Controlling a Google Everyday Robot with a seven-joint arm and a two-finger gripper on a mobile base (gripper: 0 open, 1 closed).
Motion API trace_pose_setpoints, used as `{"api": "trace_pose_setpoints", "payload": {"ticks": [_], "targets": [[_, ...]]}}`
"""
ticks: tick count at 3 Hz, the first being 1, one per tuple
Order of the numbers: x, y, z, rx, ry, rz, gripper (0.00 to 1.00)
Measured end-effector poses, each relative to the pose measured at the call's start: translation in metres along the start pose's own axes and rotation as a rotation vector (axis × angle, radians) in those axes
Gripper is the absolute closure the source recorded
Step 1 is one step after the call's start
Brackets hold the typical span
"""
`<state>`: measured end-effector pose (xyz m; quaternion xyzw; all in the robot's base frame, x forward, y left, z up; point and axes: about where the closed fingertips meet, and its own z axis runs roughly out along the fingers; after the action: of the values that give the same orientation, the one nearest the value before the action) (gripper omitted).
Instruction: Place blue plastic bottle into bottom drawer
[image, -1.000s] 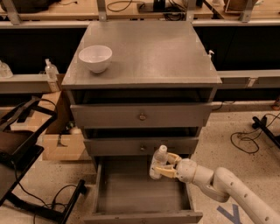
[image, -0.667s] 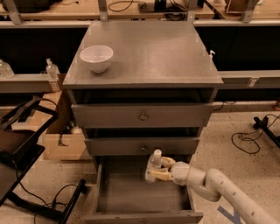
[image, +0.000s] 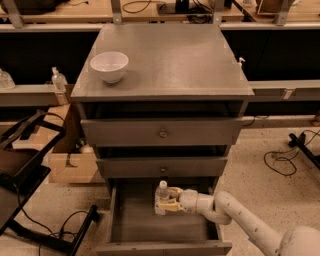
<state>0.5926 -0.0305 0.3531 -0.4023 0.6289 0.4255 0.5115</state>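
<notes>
The blue plastic bottle (image: 161, 197) is a slim clear bottle with a white cap and label, upright inside the open bottom drawer (image: 135, 220). My gripper (image: 170, 199) reaches in from the lower right on a white arm and is shut on the bottle, fingers (image: 175, 191) around its body. The bottle's base sits low over the drawer's plain grey floor, towards the back; I cannot tell whether it touches.
A white bowl (image: 109, 66) stands on the cabinet top (image: 175, 60). Two shallower drawers with round knobs (image: 163, 133) are slightly pulled out above. A black chair frame (image: 30, 165), a cardboard box (image: 70, 167) and floor cables lie to the left.
My gripper has carried the bottle leftwards and deeper into the bottom drawer. The bottle stays upright in my grasp.
</notes>
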Motion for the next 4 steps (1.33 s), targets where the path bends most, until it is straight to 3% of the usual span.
{"api": "trace_pose_setpoints", "payload": {"ticks": [2, 4], "targets": [[0.084, -0.002, 0.062, -0.033, 0.011, 0.044, 1.0], [0.143, 0.002, 0.104, -0.075, 0.042, 0.066, 1.0]]}}
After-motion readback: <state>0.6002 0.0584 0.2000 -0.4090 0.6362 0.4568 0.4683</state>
